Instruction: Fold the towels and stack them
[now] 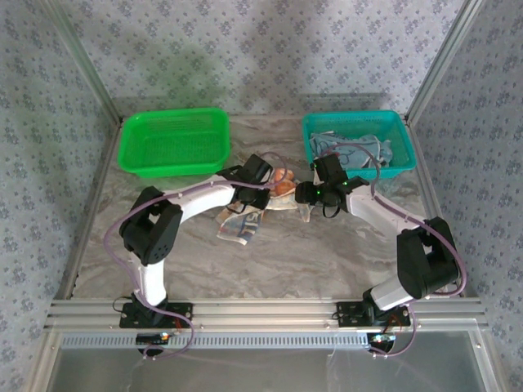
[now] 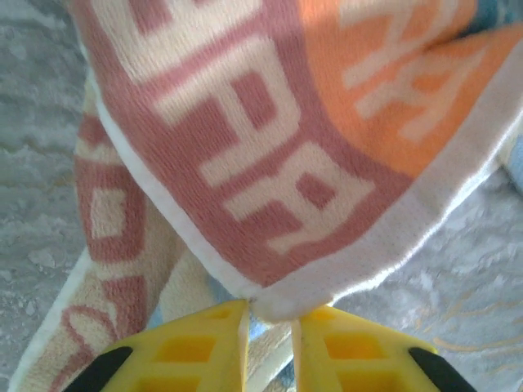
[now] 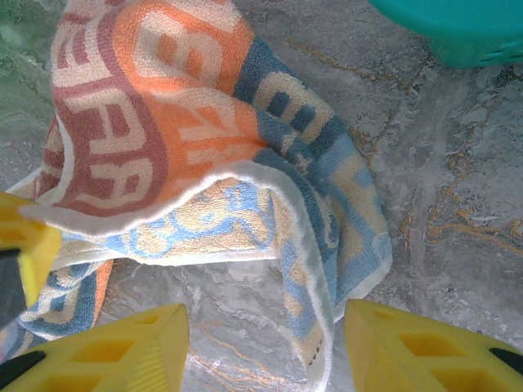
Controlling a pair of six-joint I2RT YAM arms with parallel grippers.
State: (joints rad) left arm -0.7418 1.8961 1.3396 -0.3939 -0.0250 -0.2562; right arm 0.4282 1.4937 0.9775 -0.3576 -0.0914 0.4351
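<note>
While the left gripper (image 2: 274, 314) pinches the white-hemmed corner of the fuzzy, letter-striped towel (image 2: 270, 163), crumpled mid-table on the marbled tabletop (image 3: 458, 212), the right gripper (image 3: 265, 318) hovers above it, jaws apart.

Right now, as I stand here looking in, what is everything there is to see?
striped towel: one, orange, white and blue with block letters, mid-table
green basket: one, far left of table
teal basket: one, far right of table
light blue towels: bundled, count unclear, inside the teal basket
table: one, grey marbled
arms: two, white and black, bolted at near edge
left fingers: yellow, pinching a corner of the striped towel
right fingers: yellow, open, over the striped towel
</note>
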